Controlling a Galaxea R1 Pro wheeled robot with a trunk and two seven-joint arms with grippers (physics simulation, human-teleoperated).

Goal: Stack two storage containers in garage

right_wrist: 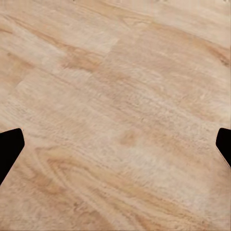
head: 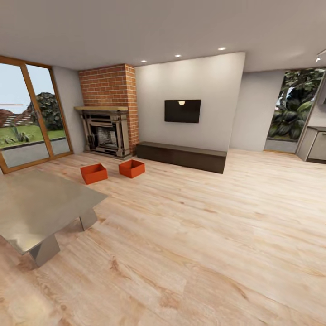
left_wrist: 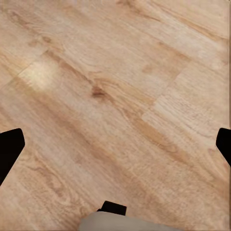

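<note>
Two orange-red storage containers stand on the light wood-plank floor of the living room, well ahead of me in the head view. One container (head: 94,173) is on the left, the other (head: 131,168) just to its right, a small gap between them. Both are lidless and upright, in front of the brick fireplace (head: 108,115). My left gripper (left_wrist: 115,147) hangs open over bare planks, its dark fingertips (left_wrist: 9,149) spread far apart. The right gripper (right_wrist: 115,147) is likewise open above the floor, with nothing between its fingertips (right_wrist: 9,149).
A grey coffee table (head: 38,206) stands close at the left. A long dark brown bench chest (head: 181,156) runs along the wall under a TV (head: 182,111). A wood-framed glass door (head: 27,113) is at far left. Wide open flooring lies ahead and right.
</note>
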